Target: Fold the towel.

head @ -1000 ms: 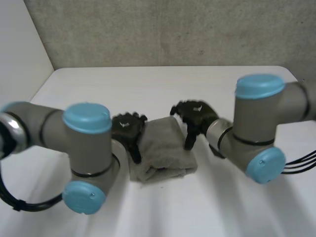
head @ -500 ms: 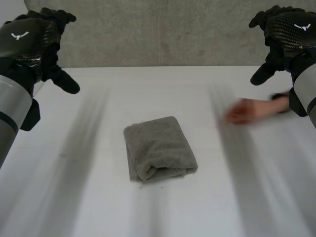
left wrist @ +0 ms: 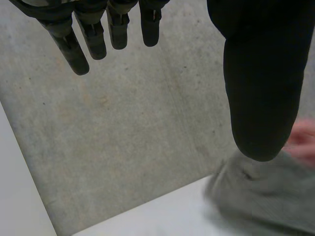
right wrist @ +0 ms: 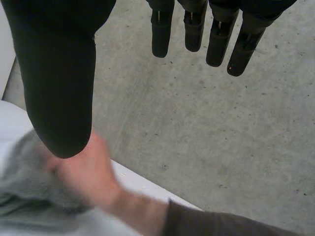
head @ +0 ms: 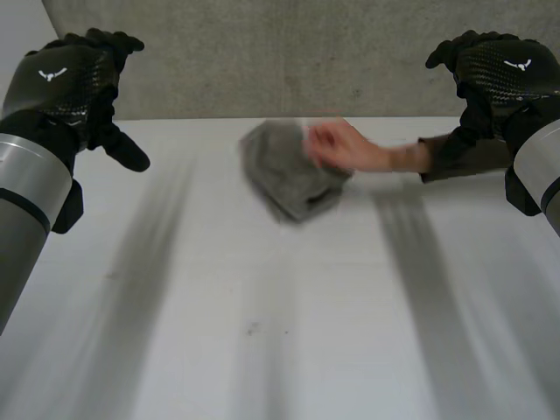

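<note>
Two robot hands hang raised above the table point(head: 262, 332), nearest the camera: the left robot hand point(head: 66, 87) and the right robot hand point(head: 503, 74) both have straight, relaxed fingers and grip nothing. Farther off, at the table's far middle, the grey towel point(head: 282, 175) sits as a compact folded bundle, so the folding looks finished, with nothing evidently left. Its long axis seems to run slantwise, far-left to near-right, though that is hard to read. A person's hand point(head: 337, 144) clutches its far right end.

No legible text; a white winged emblem marks the left hand point(head: 66, 87) and right hand point(head: 503, 74).
</note>
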Robot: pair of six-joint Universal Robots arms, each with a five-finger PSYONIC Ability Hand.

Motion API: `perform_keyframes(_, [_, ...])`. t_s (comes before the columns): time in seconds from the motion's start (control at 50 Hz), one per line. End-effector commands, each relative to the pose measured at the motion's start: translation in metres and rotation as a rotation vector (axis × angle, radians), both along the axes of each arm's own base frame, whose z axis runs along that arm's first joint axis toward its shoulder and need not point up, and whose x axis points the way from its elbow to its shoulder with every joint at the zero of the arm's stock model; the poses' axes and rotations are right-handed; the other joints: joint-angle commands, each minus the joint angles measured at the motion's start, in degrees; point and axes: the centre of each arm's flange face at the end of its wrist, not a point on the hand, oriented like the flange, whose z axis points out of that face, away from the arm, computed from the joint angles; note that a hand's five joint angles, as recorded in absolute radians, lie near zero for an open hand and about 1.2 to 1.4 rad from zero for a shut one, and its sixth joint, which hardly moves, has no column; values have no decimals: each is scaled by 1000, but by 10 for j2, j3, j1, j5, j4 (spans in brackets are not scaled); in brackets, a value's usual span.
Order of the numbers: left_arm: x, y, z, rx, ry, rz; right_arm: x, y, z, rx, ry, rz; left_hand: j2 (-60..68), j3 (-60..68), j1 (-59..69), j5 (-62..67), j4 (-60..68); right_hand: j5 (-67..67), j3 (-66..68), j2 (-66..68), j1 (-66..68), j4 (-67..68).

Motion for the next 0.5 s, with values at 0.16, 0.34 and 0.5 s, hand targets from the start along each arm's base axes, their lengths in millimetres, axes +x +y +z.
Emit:
perform_keyframes(0.16, [-7, -10, 6, -40, 19, -7, 1, 1, -1, -14, 46, 0, 4, 4, -3, -16, -2, -46, -34, -49, -60, -43])
perform_keyframes(0.34, [-9, -14, 16, -70, 32, -5, 2, -1, -5, -3, 52, 4, 4, 4, -3, -16, -2, -46, -34, -49, -60, -43])
perform_keyframes(0.5, [-7, -15, 14, -64, 27, 0, 2, -2, -5, -9, 66, 0, 4, 4, -3, -16, -2, -46, -34, -49, -60, -43])
